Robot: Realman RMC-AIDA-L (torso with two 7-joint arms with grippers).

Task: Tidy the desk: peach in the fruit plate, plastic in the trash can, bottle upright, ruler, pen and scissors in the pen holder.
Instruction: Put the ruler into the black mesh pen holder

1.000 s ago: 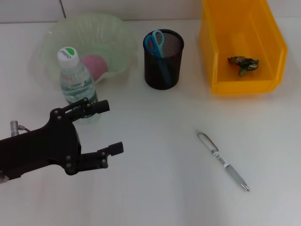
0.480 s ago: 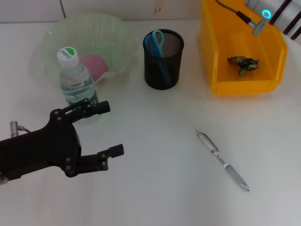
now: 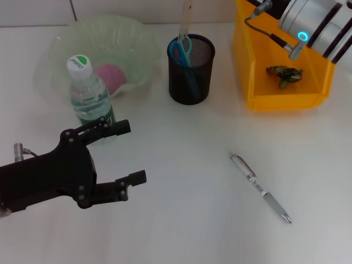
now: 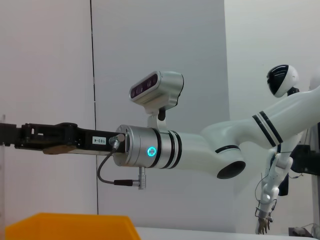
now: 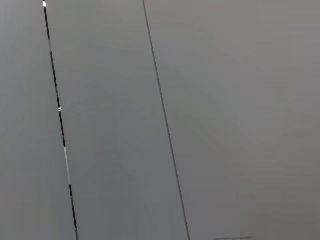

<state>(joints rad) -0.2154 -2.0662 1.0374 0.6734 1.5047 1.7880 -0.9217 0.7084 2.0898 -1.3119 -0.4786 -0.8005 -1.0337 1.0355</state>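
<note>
Ruler [image 3: 187, 15] now hangs over the pen holder [image 3: 191, 69], carried in by the right end effector, grip unseen; left end effector [image 3: 125, 154] idles released.

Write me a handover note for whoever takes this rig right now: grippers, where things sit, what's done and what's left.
Left gripper: open, empty, hovering low beside the bottle.
Right arm: above the yellow trash can; its gripper reaches toward the pen holder, fingers not readable. A ruler stands upright over the holder.
Done: peach in the fruit plate, plastic in the trash can, bottle upright, scissors in the holder.
Left: finish placing the ruler, then move the pen off the desk into the holder.
</note>
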